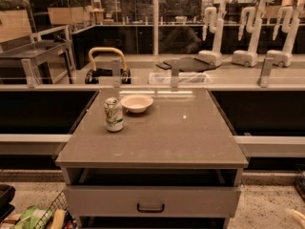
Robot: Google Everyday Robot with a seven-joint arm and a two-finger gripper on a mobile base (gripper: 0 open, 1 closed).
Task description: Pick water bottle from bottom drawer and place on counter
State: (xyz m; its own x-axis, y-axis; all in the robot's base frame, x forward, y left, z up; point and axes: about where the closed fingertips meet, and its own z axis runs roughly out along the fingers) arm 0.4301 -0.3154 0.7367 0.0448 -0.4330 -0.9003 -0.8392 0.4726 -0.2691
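Note:
The water bottle is not visible in the camera view. The grey-brown counter (162, 137) tops the light grey drawer cabinet in the middle of the view. Under it is a dark gap, then a drawer front (151, 200) with a dark handle; nothing of its inside shows. A green-and-white drink can (114, 114) stands upright on the counter's left side. A pale bowl (137, 103) sits just behind and right of the can. Only a pale tip of my gripper (296, 217) shows at the bottom right corner, low and well right of the cabinet.
A dark metal side table (35, 56) stands at the back left. A glass rail with metal posts (174, 75) runs behind the counter. A wire basket with packets (40, 217) sits on the floor at the bottom left. Several white robot arms (248, 37) stand far back right.

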